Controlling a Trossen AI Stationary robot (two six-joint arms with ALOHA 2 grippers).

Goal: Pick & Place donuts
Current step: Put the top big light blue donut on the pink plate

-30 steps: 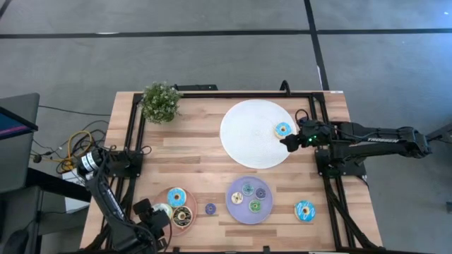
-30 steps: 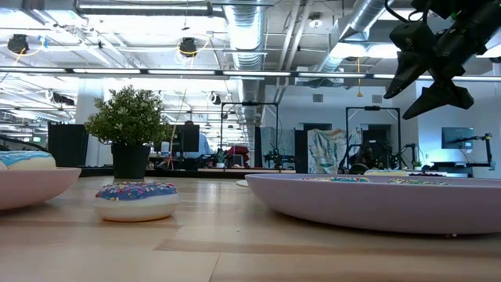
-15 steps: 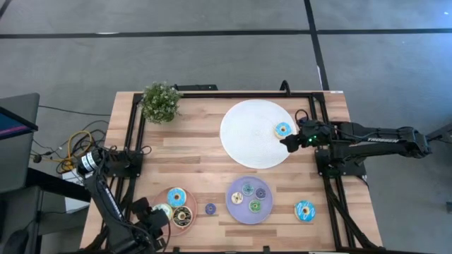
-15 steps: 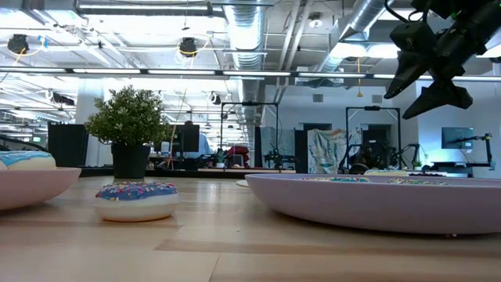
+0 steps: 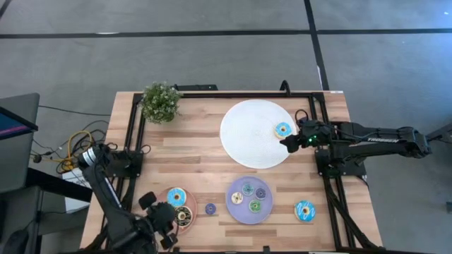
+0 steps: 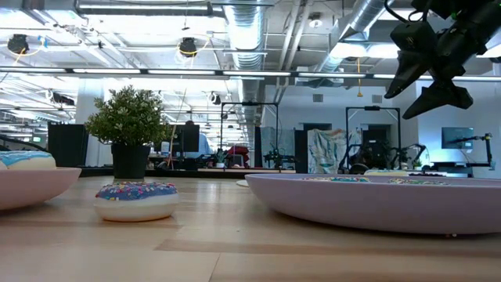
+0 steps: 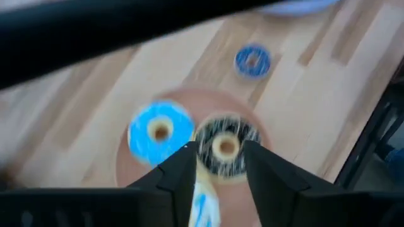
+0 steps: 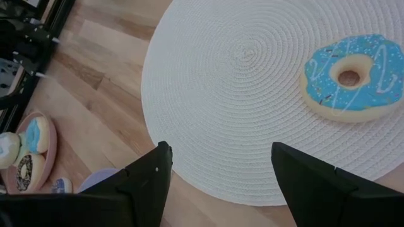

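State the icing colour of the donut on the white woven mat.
Blue icing with white drizzle on the donut; right wrist view shows it best.

You're on a pale wood-plank bench (image 5: 198, 152), matt, with visible grain. White plate (image 8: 252, 88): woven cord, coiled, rough. Blue donut (image 8: 352, 77) on it: smooth icing with sprinkles. Frame rails (image 5: 134, 134): black metal.

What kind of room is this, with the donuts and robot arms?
Probably a robotics lab or workshop: bare ceiling ducts, other metal-framed work stations behind, and a wooden table fenced by black rails.
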